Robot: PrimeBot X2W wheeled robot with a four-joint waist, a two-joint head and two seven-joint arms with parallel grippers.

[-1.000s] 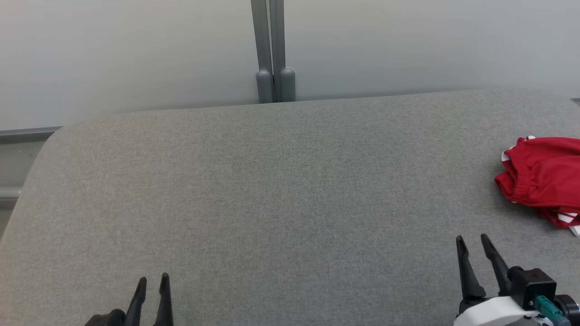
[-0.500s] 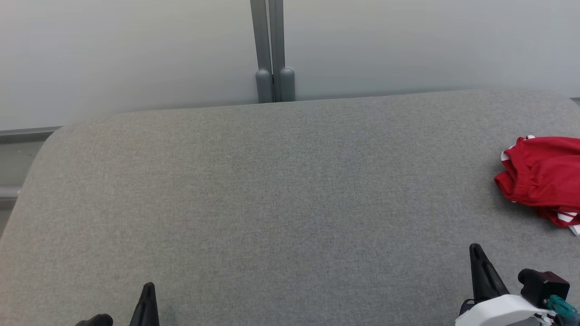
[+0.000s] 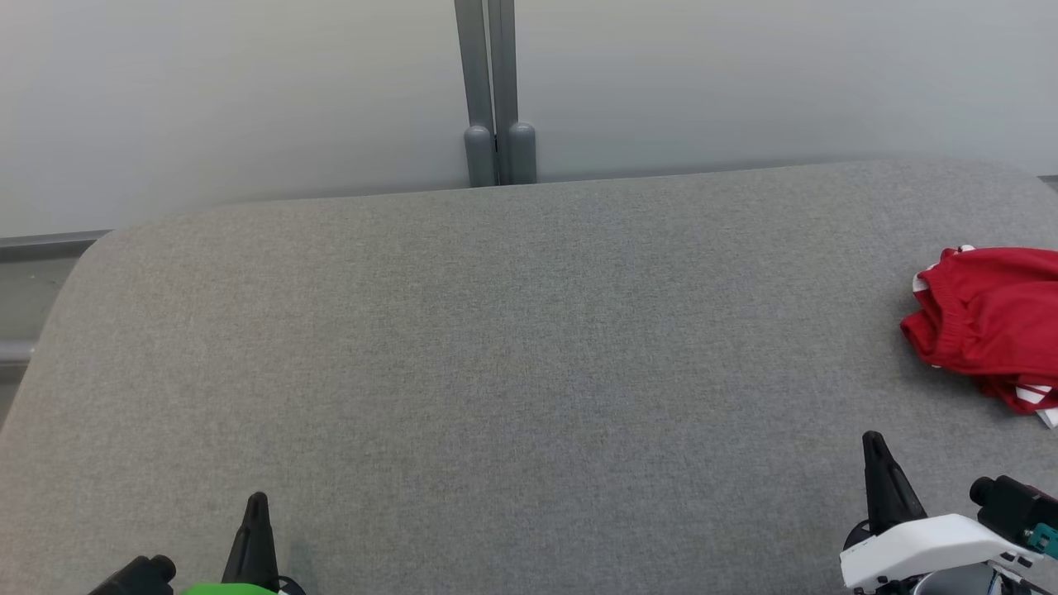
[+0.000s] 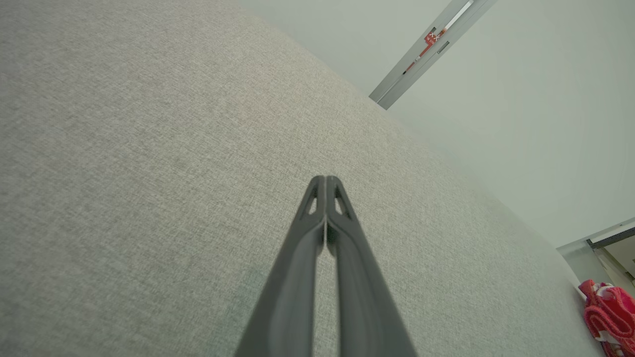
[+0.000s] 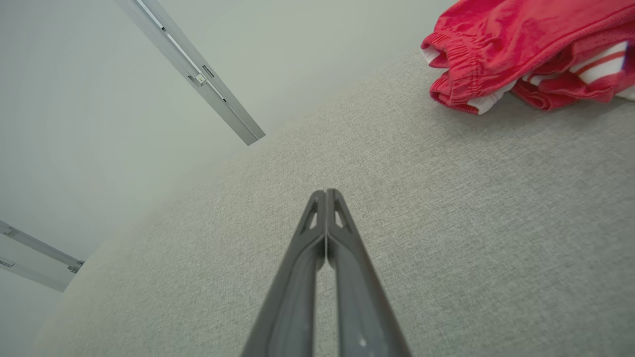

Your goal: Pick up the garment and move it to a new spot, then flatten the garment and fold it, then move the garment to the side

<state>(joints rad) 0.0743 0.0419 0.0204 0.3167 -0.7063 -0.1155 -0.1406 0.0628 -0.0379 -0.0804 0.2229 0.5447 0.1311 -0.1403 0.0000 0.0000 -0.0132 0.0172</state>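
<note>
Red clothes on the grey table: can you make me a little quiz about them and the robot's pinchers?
1. True or false: in the head view, the red garment lies folded at the right side of the grey table.
2. Pick one. The right gripper is: A) shut on the garment, B) shut and holding nothing, C) wide open.
3. Which is closer to the garment, the left gripper or the right?

Key: 1 true; 2 B; 3 the right.
</note>
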